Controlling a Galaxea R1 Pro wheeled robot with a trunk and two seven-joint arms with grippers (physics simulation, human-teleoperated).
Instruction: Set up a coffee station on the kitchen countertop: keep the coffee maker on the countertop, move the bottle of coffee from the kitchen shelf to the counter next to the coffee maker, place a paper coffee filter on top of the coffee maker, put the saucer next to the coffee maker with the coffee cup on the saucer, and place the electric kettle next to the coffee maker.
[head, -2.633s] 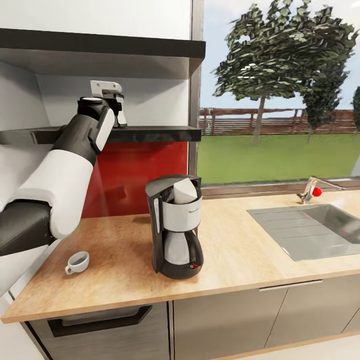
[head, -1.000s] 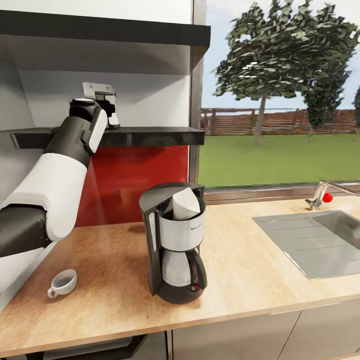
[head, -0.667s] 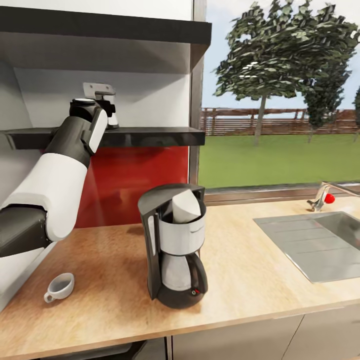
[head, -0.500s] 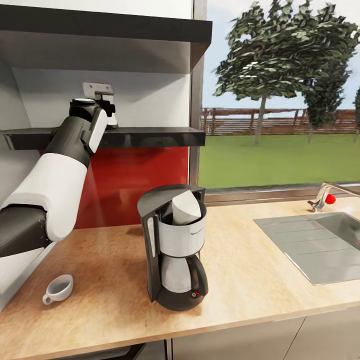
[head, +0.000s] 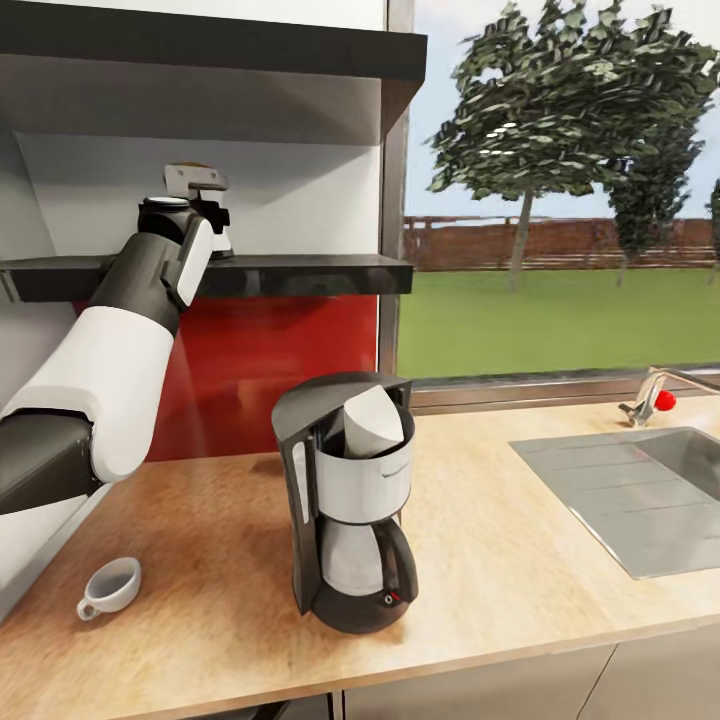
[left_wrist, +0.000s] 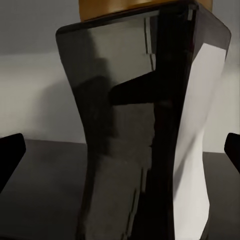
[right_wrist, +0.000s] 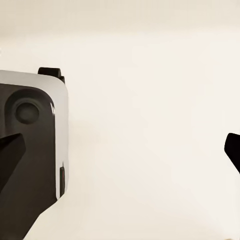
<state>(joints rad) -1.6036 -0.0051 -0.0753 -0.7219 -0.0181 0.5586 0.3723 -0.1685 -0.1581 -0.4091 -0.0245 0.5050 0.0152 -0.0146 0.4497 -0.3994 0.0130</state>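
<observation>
— Where is the bottle of coffee (left_wrist: 145, 130)?
— On the kitchen shelf (head: 290, 272), upright, tan-gold cap up, between the left gripper (head: 215, 235)'s spread fingertips (left_wrist: 11, 155), which stand clear of its sides. No label can be read on it.
— What surrounds it?
— A grey wall behind, a red panel (head: 270, 360) beneath the shelf. Below, on the kitchen countertop (head: 500, 560), the coffee maker (head: 348, 505) stands with the paper coffee filter (head: 372, 420) in its top; the coffee cup (head: 108, 588) sits well apart to its left. A sink (head: 640, 495) and a tap (head: 655, 395) lie to the right.
— And the right gripper (right_wrist: 120, 155)?
— Open, facing a pale surface beside a grey-white housing (right_wrist: 32, 140).
</observation>
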